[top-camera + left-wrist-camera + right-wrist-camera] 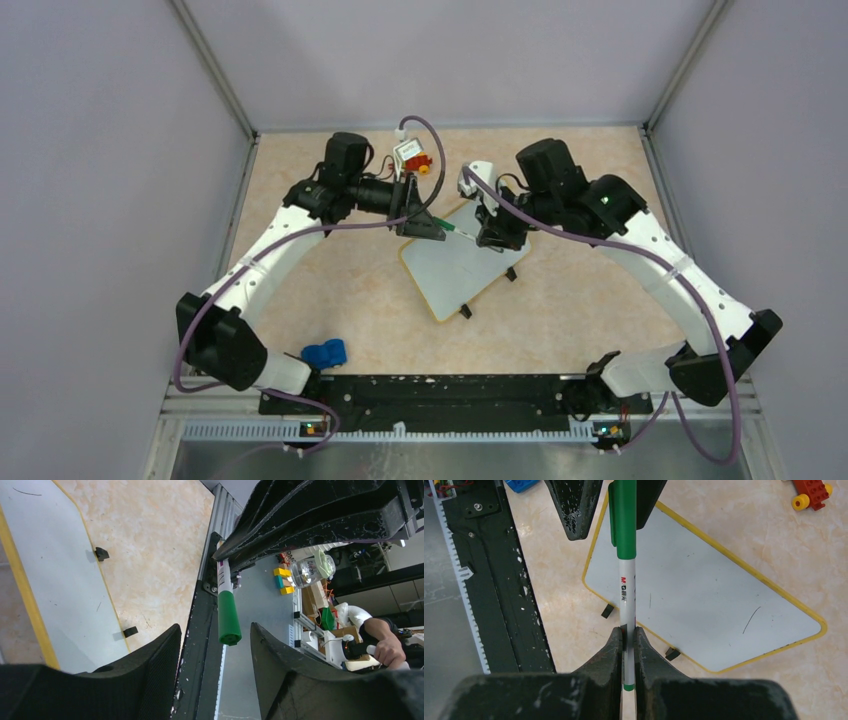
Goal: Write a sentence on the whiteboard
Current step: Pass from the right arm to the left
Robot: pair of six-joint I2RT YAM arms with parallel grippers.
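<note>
Whiteboard (455, 275) lies flat mid-table, skewed, with black feet (607, 611) on its 5 o'clock edge and a couple of thin dark strokes (751, 620) on the surface. Right gripper (628, 632) is clenched on the green marker (626, 580), held over the board's upper middle. Left gripper (215, 630) fingers are spread either side of the cap (229, 620), gap on both sides, no contact. The right gripper hides the board's 12 o'clock corner from above. Red-yellow toy (415, 160) sits at 12 o'clock of the board, blue block (324, 353) at 8 o'clock by the left arm base.
</note>
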